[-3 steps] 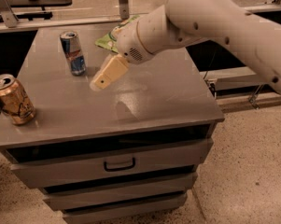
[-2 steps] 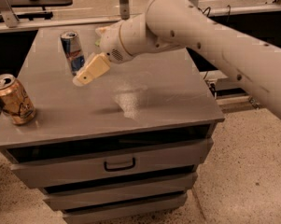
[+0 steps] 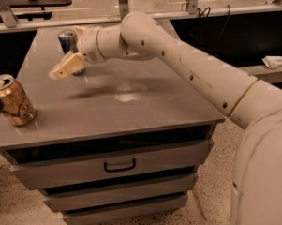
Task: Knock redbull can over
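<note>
The redbull can (image 3: pixel 66 41), slim and blue-and-silver, stands upright at the back left of the grey cabinet top (image 3: pixel 131 102). Its lower part is hidden behind my gripper. My gripper (image 3: pixel 61 70) reaches in from the right on a long white arm and sits directly in front of the can's lower half, tan fingers pointing left and down. It looks to be touching or nearly touching the can.
A wider gold can (image 3: pixel 11 101) stands upright near the front left edge of the cabinet top. Drawers with a handle (image 3: pixel 119 165) are below. A shelf with clutter runs behind the cabinet.
My gripper has swung left and back across the cabinet top, from mid-table to directly in front of the redbull can. The can still stands upright.
</note>
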Robot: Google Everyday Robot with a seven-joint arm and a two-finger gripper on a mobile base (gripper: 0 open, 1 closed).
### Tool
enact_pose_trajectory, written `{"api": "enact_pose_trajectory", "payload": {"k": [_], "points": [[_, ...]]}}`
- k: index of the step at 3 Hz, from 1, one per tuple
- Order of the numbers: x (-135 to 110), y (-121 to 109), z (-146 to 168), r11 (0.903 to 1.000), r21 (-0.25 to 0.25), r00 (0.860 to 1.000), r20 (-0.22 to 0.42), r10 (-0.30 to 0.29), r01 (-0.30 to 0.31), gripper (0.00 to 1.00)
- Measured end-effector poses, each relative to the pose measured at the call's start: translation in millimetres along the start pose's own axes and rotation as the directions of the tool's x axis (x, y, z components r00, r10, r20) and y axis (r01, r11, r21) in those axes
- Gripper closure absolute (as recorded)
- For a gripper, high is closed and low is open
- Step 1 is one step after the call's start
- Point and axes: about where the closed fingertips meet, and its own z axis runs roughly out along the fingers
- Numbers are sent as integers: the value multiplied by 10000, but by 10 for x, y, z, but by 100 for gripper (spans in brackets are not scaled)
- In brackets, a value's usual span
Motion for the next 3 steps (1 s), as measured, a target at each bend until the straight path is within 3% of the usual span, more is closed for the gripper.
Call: {"api": "enact_pose_trajectory", "payload": {"k": [1, 3], "points": [[21, -35, 259, 9996, -226, 9982, 580, 175, -163, 22], [88, -85, 322, 9988, -216, 9950, 885, 464, -447, 69]]}}
